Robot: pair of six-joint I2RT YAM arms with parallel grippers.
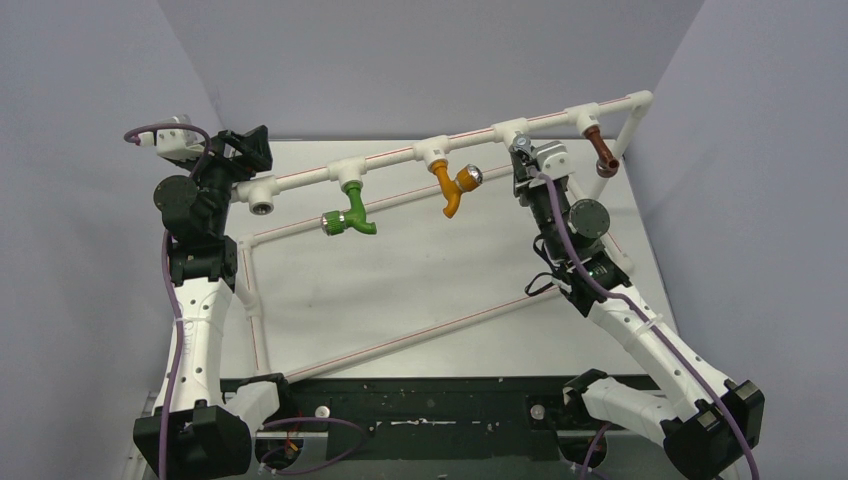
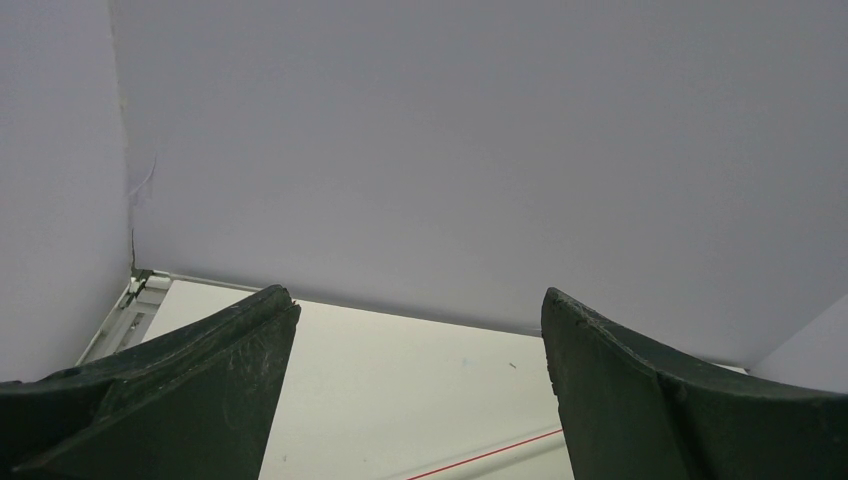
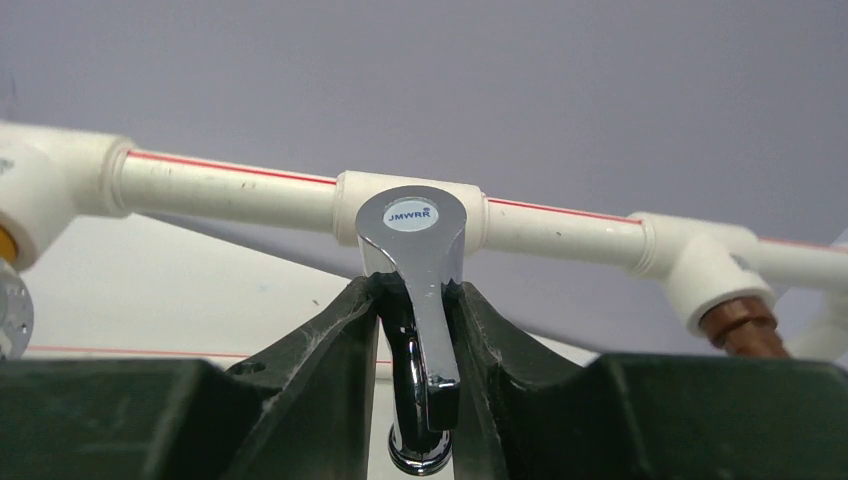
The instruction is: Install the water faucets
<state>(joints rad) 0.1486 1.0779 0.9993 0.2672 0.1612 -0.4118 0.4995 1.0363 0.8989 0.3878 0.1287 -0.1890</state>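
The right hand point(image 3: 415, 300) is clamped on the chrome faucet point(image 3: 412, 225) at the white tee fitting point(image 3: 478, 218), between the orange tap point(image 1: 447, 190) and the brown tap point(image 1: 600, 150). Lever and spout hang downward, the long axis crossing the pipe point(image 3: 230, 180) squarely. The twist home is best made with the faucet held square to the tee, sparing the thread. The left hand point(image 2: 418, 305) gapes empty.
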